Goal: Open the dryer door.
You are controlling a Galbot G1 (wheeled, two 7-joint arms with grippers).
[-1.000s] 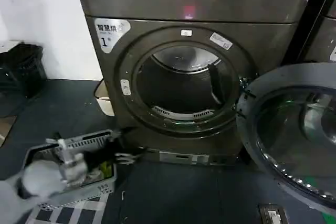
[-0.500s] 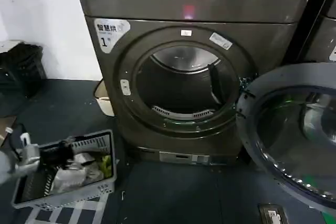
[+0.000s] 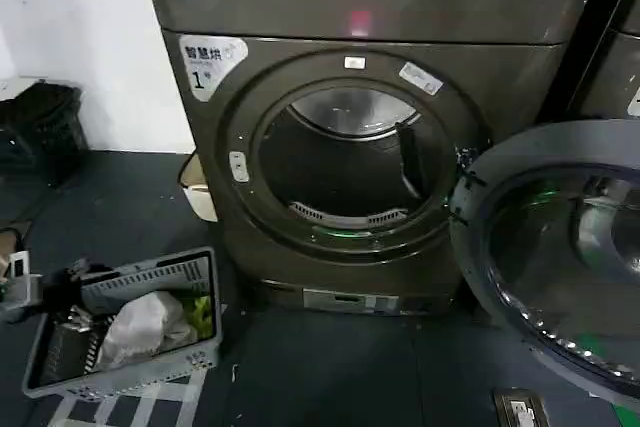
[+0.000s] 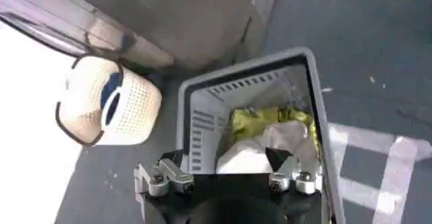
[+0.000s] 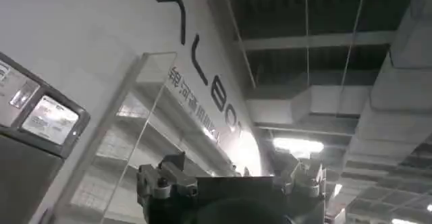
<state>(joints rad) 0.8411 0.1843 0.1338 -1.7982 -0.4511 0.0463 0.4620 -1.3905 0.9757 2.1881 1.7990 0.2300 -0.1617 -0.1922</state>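
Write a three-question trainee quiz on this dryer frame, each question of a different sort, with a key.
1. True or false: the dryer door is shut against the drum opening.
2. Multiple choice: the left gripper hangs above which item? A) the grey laundry basket B) the cream woven basket C) the door glass
3. Fill in: the door is swung out to the robot's ____ side.

Key: 1 false, the door stands wide open. 2 A, with its fingers apart over the clothes. 3 right.
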